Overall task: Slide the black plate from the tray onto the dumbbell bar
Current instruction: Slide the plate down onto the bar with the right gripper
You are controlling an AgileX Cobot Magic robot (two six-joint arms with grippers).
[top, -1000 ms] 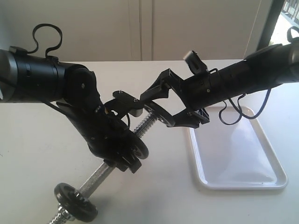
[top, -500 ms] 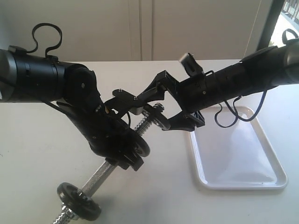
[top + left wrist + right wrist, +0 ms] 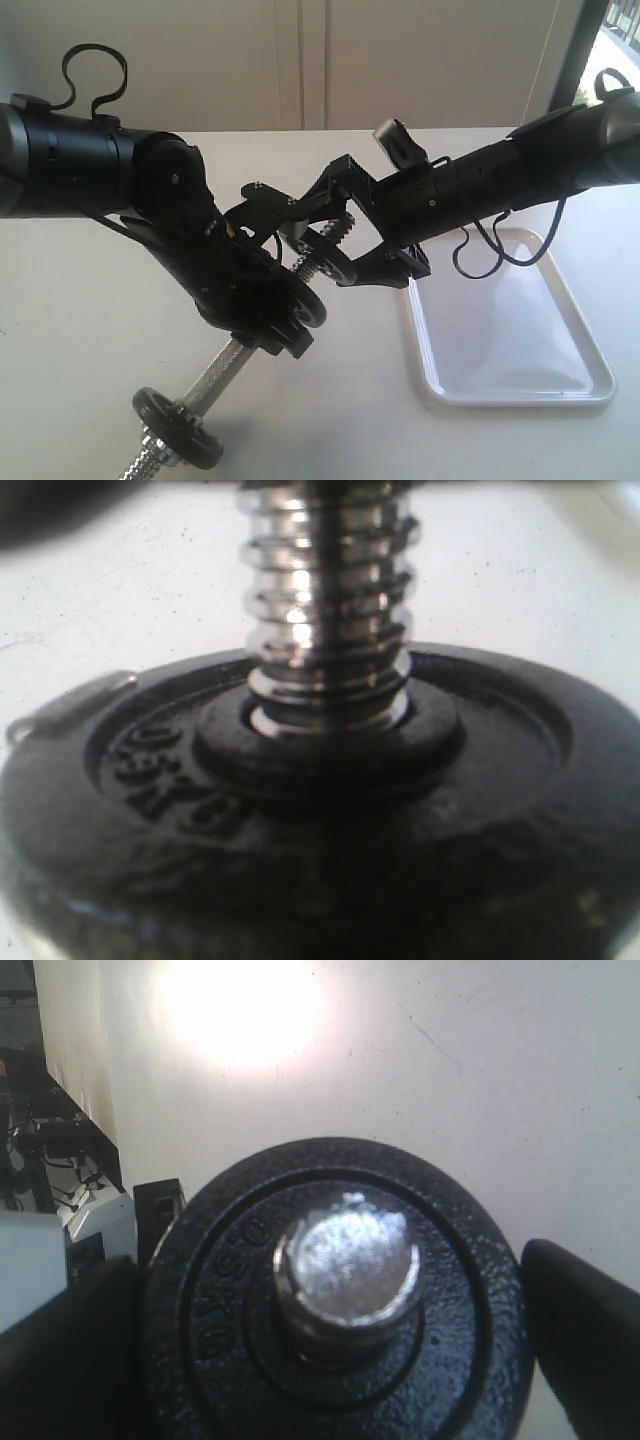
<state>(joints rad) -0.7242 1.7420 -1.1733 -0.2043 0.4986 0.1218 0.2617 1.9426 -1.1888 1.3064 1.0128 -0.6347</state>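
The black plate [image 3: 333,262] is threaded on the upper end of the tilted dumbbell bar [image 3: 215,370], held across its rim by my right gripper [image 3: 322,248]. In the right wrist view the plate [image 3: 460,1360] fills the space between both fingers [image 3: 585,1330], and the bar's chrome end [image 3: 348,1250] pokes through its hole. My left gripper [image 3: 262,335] is shut on the bar's middle, just below another black disc [image 3: 305,305]. That disc [image 3: 500,810] and the threaded end [image 3: 325,610] fill the left wrist view; the fingers are hidden there. The white tray [image 3: 600,385] lies at the right.
One more black disc [image 3: 175,428] with a chrome nut sits on the bar's low end near the front edge of the white table [image 3: 80,330]. A cable loop [image 3: 490,255] hangs from the right arm above the tray. A pale wall stands behind.
My right gripper has carried the black plate down and left along the threaded end, so the bar's tip now sticks out past it. The left arm has shifted the bar slightly right.
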